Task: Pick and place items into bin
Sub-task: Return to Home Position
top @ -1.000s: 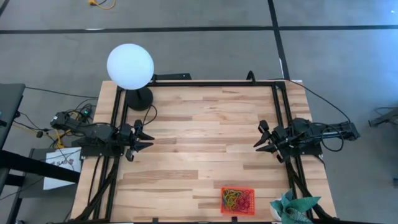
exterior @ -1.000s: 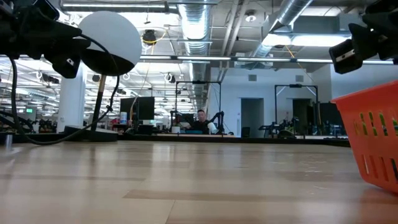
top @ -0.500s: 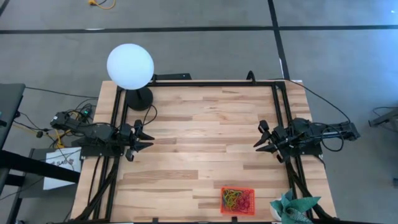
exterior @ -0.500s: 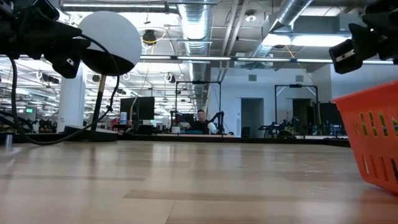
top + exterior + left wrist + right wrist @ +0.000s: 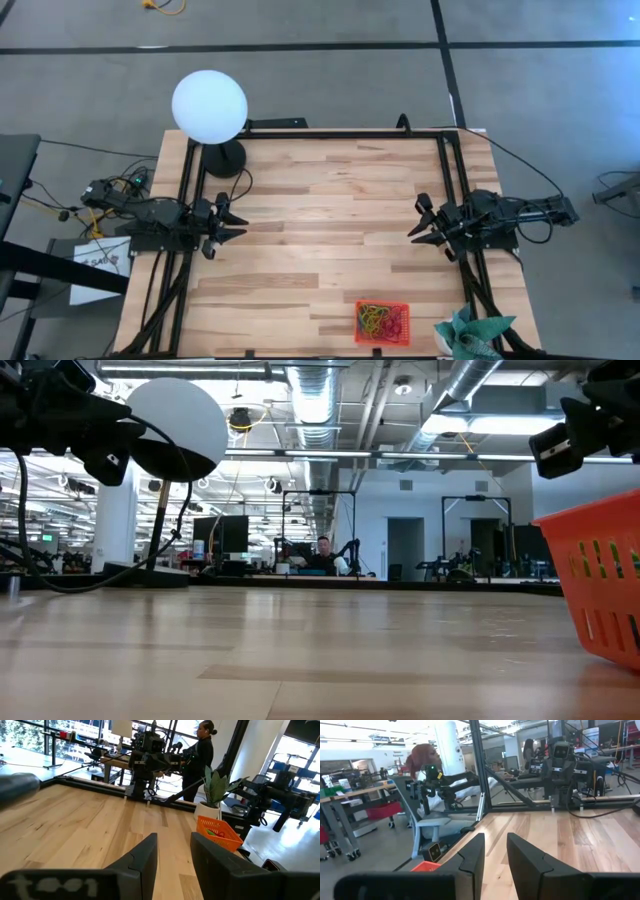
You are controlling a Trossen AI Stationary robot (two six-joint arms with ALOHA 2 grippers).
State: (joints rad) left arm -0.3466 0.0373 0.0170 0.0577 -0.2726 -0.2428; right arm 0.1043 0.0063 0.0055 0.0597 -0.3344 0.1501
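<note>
The bin (image 5: pixel 382 322), a small red-orange tray, stands on the wood table near its near edge, right of the middle. The items (image 5: pixel 380 320), thin loops in yellow, green and red, lie heaped inside it. The bin also shows in the low view (image 5: pixel 600 585) and the left wrist view (image 5: pixel 216 831). My left gripper (image 5: pixel 238 222) hovers at the table's left edge, open with nothing between its fingers (image 5: pixel 145 862). My right gripper (image 5: pixel 417 222) hovers at the right edge, facing it, also open with nothing between its fingers (image 5: pixel 472 857).
A lamp with a white globe (image 5: pixel 209 107) stands at the far left corner. A green leafy plant (image 5: pixel 468 335) sits at the near right corner beside the bin. Black frame rails (image 5: pixel 340 133) run along the table's edges. A person (image 5: pixel 202 755) stands beyond the table.
</note>
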